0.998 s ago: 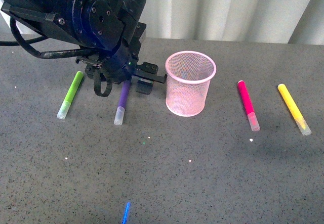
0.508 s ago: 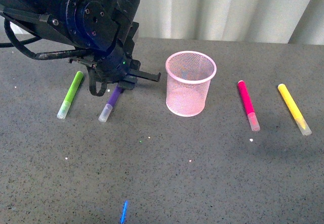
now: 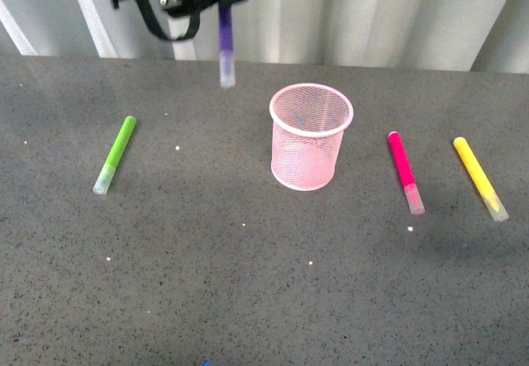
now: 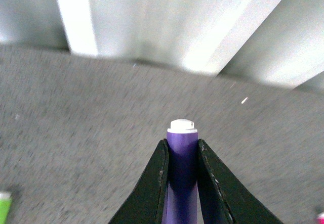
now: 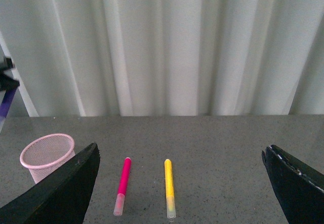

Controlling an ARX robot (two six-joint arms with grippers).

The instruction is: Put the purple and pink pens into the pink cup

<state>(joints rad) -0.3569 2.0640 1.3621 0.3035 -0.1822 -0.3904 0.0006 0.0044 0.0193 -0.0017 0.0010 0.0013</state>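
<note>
My left gripper (image 3: pixel 222 1) is high above the table at the top of the front view, shut on the purple pen (image 3: pixel 225 45). The pen hangs upright, clear cap down, in the air to the left of the pink cup (image 3: pixel 310 139). In the left wrist view the pen's barrel (image 4: pixel 181 176) is pinched between both jaws, its white end sticking out past them. The pink pen (image 3: pixel 405 172) lies flat on the table to the right of the cup. My right gripper (image 5: pixel 180 150) is open and empty, well above the pink pen (image 5: pixel 123 183) and the cup (image 5: pixel 46 155).
A lime-green marker (image 3: pixel 116 153) lies on the grey table at the left. A yellow marker (image 3: pixel 479 178) lies at the far right, beside the pink pen. A pale curtain (image 3: pixel 372 11) hangs behind the table.
The left gripper has lifted the purple pen off the table, from lying slanted left of the cup to hanging upright high above the table. The arm has risen almost out of the front view.
</note>
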